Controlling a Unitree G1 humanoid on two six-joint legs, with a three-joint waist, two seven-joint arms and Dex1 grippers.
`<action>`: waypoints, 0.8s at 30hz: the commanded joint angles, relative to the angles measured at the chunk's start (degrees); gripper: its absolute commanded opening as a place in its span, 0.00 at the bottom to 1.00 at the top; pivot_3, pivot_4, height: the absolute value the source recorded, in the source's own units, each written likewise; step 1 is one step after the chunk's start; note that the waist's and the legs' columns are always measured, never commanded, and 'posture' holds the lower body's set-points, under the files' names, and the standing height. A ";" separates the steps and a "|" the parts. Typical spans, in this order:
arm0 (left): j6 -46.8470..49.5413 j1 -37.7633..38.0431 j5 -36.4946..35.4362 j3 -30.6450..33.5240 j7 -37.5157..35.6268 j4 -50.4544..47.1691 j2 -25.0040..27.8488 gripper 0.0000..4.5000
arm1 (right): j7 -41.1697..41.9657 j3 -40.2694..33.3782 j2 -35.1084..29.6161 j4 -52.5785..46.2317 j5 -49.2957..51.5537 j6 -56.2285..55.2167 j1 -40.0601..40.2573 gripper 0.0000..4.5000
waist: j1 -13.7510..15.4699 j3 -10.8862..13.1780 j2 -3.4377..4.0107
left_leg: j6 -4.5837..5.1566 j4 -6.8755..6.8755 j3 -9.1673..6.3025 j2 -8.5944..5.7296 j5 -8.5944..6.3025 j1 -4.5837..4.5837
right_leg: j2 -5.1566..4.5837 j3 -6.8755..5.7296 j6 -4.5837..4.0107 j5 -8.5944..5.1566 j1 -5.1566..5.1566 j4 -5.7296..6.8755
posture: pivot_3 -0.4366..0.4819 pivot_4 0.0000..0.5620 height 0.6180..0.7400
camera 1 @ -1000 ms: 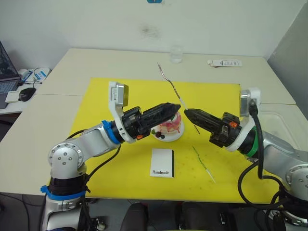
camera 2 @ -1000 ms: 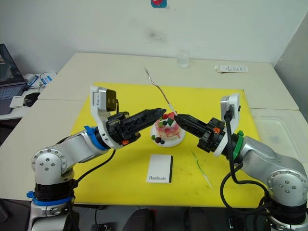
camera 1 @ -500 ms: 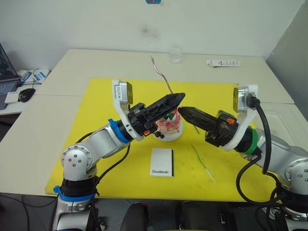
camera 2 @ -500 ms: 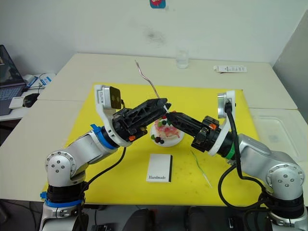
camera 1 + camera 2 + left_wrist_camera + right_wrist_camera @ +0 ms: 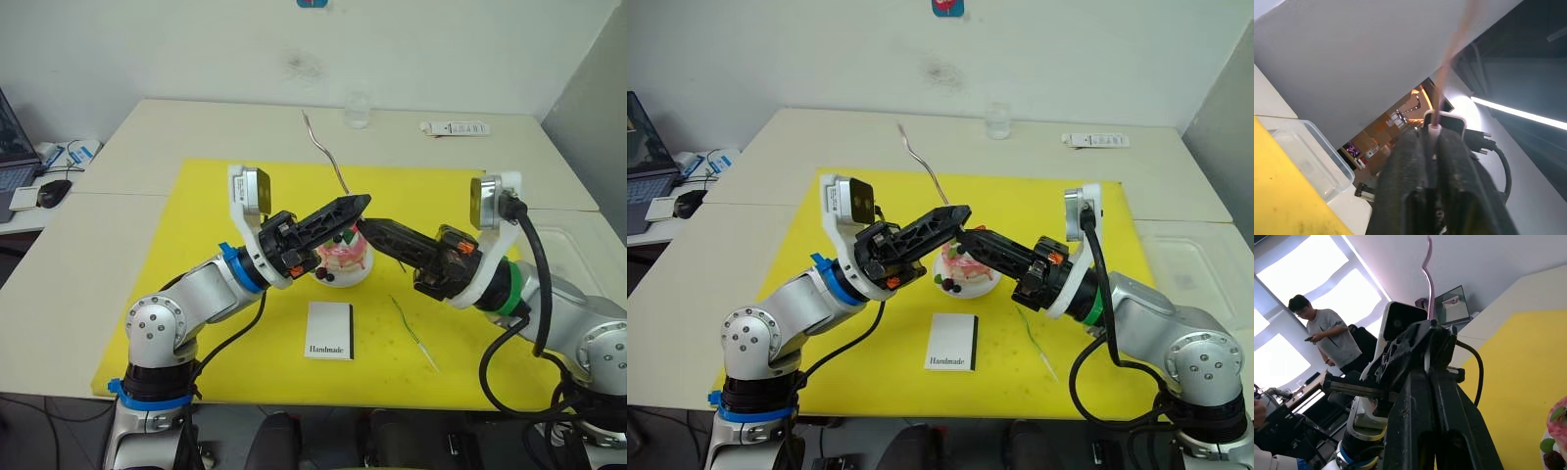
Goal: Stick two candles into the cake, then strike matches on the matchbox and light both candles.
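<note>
The robot's black left fingers (image 5: 361, 203) pinch a long, wavy, pale gold candle (image 5: 323, 154) above the small pink cake (image 5: 343, 257). Its black right fingers (image 5: 366, 225) are together, touching them. A green wavy candle (image 5: 411, 330) lies beside the flat white matchbox (image 5: 330, 331).

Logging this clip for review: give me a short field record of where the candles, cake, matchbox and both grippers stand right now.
left gripper: shut on pale candle, above the cake
right gripper: shut, tip beside the left gripper's tip
cake: on white plate, no candle in it
green candle: lying on yellow mat
matchbox: flat on mat, near side of cake
</note>
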 commanded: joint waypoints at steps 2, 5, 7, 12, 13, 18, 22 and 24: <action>-0.14 -0.20 -1.03 -0.25 -0.97 -1.66 0.60 0.00 | 0.39 -0.10 -0.84 -0.87 0.95 -1.03 -0.65 0.00 | 0.00 0.00 0.00 | 0.00 0.00 0.00 0.00 0.00 0.00 | 0.00 0.00 0.00 0.00 0.00 0.00 | 0.48 0.27 1.00; -0.20 -0.26 -1.13 -0.24 -1.06 -1.61 0.68 0.00 | 0.05 0.22 -0.89 -0.68 1.37 -1.11 -0.85 0.00 | 0.00 0.00 0.00 | 0.00 -0.01 0.00 0.01 0.00 0.00 | 0.00 0.00 0.00 0.00 0.00 0.00 | 0.48 0.27 1.00; -0.24 -0.38 -1.42 -0.18 -1.11 -1.52 0.74 0.00 | -0.48 0.23 -0.67 -0.37 2.59 -1.42 -1.00 0.00 | 0.00 0.00 0.00 | 0.00 -0.01 -0.01 0.01 0.00 0.00 | -0.01 0.00 0.00 0.00 0.00 -0.01 | 0.48 0.27 1.00; -0.76 -1.36 -1.11 0.61 -1.23 -1.45 1.05 0.00 | 0.58 -0.95 -2.57 -0.36 1.31 -0.87 -0.72 0.28 | 0.01 0.00 0.00 | 0.00 -0.01 0.00 0.01 0.00 -0.01 | -0.01 0.00 0.00 0.00 0.00 -0.03 | 0.48 0.27 1.00; -0.85 -1.83 -0.52 0.87 -1.48 -1.55 1.31 0.00 | 1.67 -1.44 -3.80 -0.49 0.00 -0.40 -0.57 0.36 | 0.01 0.00 0.00 | 0.00 -0.01 0.00 0.00 0.00 -0.01 | -0.01 0.00 0.00 0.00 0.00 -0.04 | 0.48 0.27 1.00; 0.26 -5.54 2.57 3.91 -4.05 -1.78 7.04 0.00 | 10.37 -5.28 -13.31 -2.32 -13.63 0.00 0.81 0.74 | 0.09 0.01 0.00 | 0.00 -0.01 0.01 -0.02 0.00 -0.04 | 0.00 -0.01 0.00 0.00 -0.02 -0.08 | 0.48 0.27 1.00; 2.60 -6.44 12.01 4.13 -11.72 -1.84 15.29 0.00 | 21.69 -4.64 -22.20 -2.81 -36.94 -7.35 7.31 1.00 | 0.14 0.01 0.00 | 0.00 -0.10 0.00 -0.01 0.00 -0.06 | 0.04 -0.03 0.02 -0.01 -0.06 -0.22 | 0.48 0.27 1.00; 2.57 -6.30 16.57 4.16 -15.16 -1.22 18.13 0.00 | 26.35 -4.61 -24.43 -2.11 -45.68 -12.18 10.64 1.00 | 0.16 0.01 0.01 | -0.01 -0.12 0.02 -0.02 0.00 -0.09 | 0.04 -0.04 0.08 -0.05 -0.07 -0.26 | 0.48 0.27 1.00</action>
